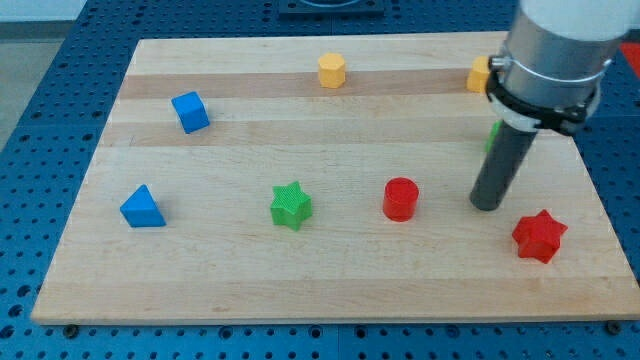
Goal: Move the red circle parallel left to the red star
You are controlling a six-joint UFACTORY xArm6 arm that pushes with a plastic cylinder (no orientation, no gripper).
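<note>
Seven blocks show on the wooden board [330,290], with part of an eighth peeking out behind the rod. Nearest the view's bottom, at the right, sits the red star [539,236], close to the board's right edge. Up and to the left of it, my tip [487,205] rests on the wood between the red star and the red circle [401,198], clear of both and somewhat nearer the star. The red circle, a short upright cylinder, stands left of my tip, roughly mid-board, a little higher in the view than the star. Further left in about the same band comes the green star [291,205], near the circle but apart from it, and then the blue triangle [142,208], well apart toward the board's left edge.

No jaws exist on this arm: it ends in a plain dark rod, so nothing is spread, pressed together or pinching anything.

Moving farther back, a sliver of a green block [492,137] shows just at the rod's left side, mostly hidden; its shape cannot be told. The blue cube [190,112] lies at the upper left, tilted slightly. Along the view's top sits the yellow hexagon [332,71] near the middle, and a yellow block [479,75] at the right, partly covered by the arm's grey housing [555,50], its shape unclear.
</note>
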